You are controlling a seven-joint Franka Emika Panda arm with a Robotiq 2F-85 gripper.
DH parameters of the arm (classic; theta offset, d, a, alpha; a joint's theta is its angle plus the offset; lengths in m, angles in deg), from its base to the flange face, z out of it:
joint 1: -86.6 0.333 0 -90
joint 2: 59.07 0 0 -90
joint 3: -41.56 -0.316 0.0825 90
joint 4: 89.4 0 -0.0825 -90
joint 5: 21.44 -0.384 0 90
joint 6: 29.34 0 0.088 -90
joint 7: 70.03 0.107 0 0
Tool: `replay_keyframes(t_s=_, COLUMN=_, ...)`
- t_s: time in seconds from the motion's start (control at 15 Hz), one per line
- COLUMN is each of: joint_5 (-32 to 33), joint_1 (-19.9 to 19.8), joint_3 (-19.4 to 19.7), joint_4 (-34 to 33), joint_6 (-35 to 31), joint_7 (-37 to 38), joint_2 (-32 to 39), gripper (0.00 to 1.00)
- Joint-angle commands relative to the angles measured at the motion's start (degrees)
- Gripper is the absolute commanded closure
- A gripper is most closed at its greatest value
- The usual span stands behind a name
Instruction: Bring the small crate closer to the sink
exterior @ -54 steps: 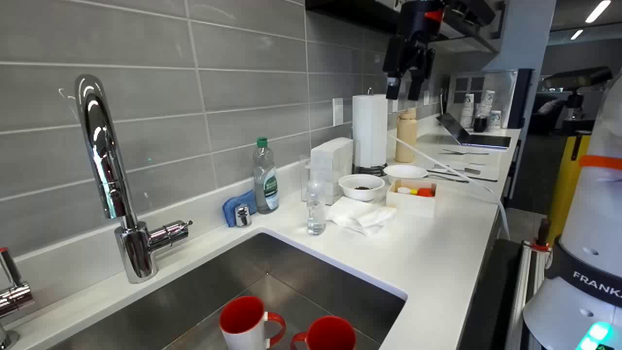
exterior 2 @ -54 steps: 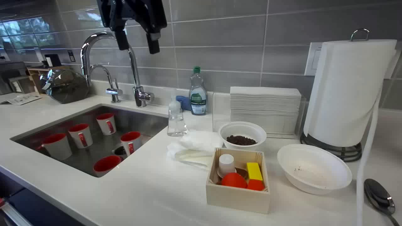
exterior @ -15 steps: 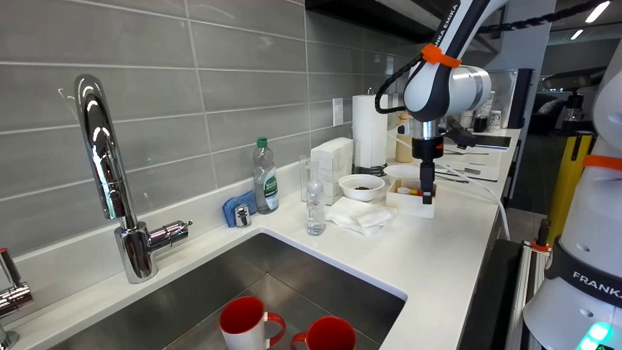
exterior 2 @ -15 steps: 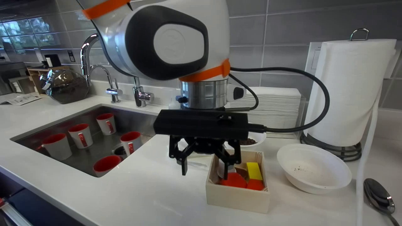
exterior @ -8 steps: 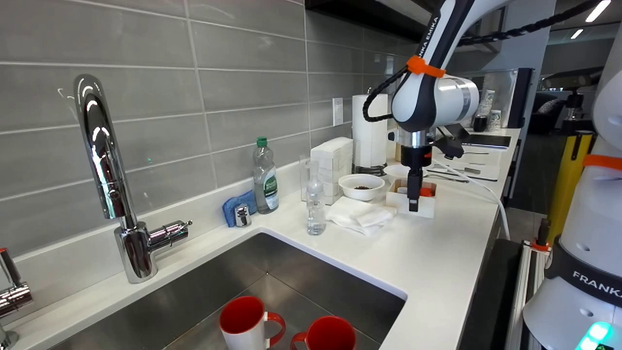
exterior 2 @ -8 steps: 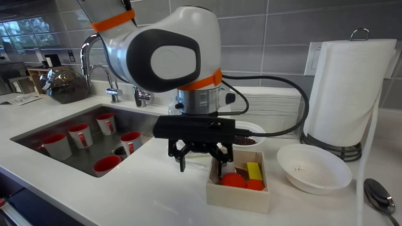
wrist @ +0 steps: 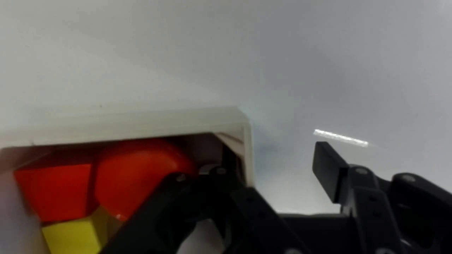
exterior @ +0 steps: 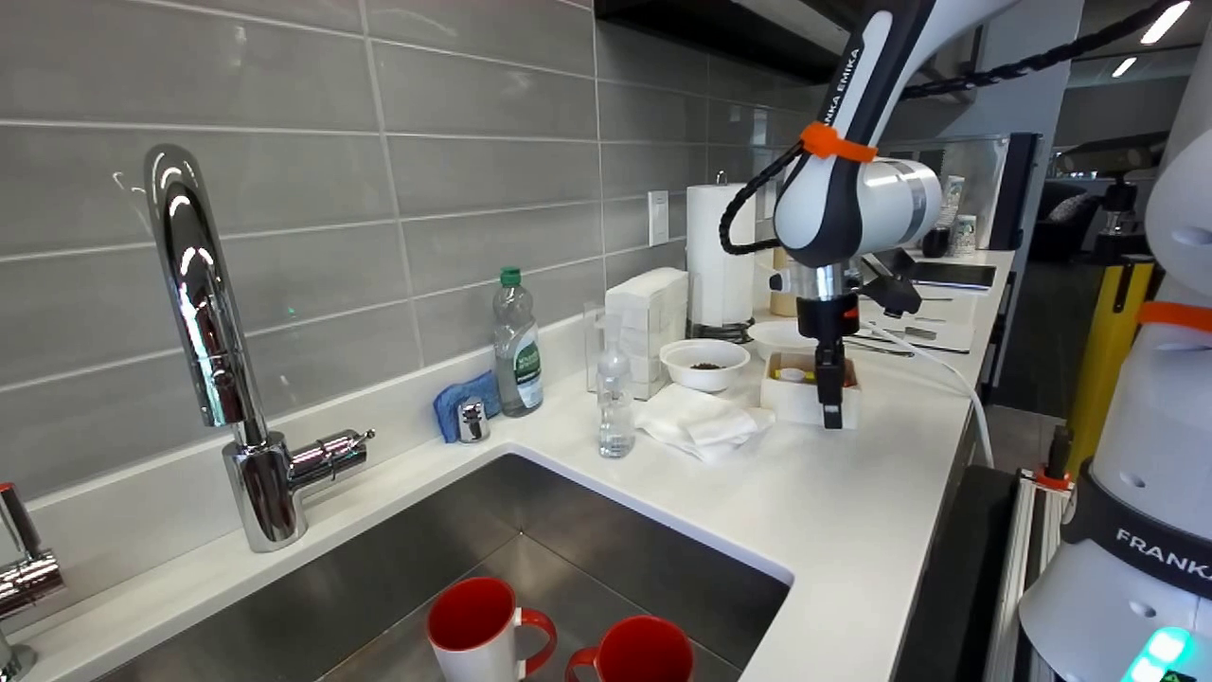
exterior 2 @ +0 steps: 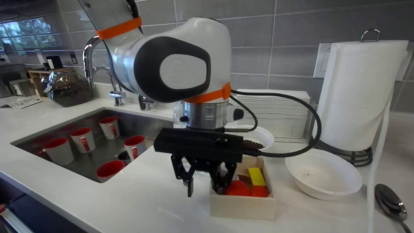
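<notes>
The sink-side wall [wrist: 249, 155] of the small crate [exterior 2: 242, 208] is being straddled by the gripper [exterior 2: 204, 191], its 2 fingers [wrist: 328, 173] being held apart; the crate's bulk is lying beyond the inner finger, the sink [exterior 2: 148, 127] beyond the outer, so a sinkward pull is presumably being readied.

"ANKA EMIKA" on the arm [exterior: 862, 95], "FRANK" — cut off — on its base [exterior: 1131, 568]

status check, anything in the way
End effector open, straddling sink-side wall of small crate. Crate apart from sink. Crumpled napkin beside crate, possible snag.
</notes>
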Motion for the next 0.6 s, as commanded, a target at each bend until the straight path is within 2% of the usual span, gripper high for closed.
replay_keyframes(t_s=0.0, joint_5=2.3, joint_1=-1.7, joint_3=0.6, joint_4=-0.1, joint_6=3.9, joint_7=0.7, joint_2=-3.1, gripper=0.79)
replay_keyframes(t_s=0.2, joint_5=5.0, joint_1=-2.6, joint_3=1.3, joint_4=-0.6, joint_6=5.7, joint_7=2.1, joint_2=-5.0, gripper=1.00)
replay_keyframes(t_s=0.53, joint_5=10.7, joint_1=-3.9, joint_3=1.8, joint_4=-1.0, joint_6=11.3, joint_7=6.5, joint_2=-8.4, gripper=1.00)
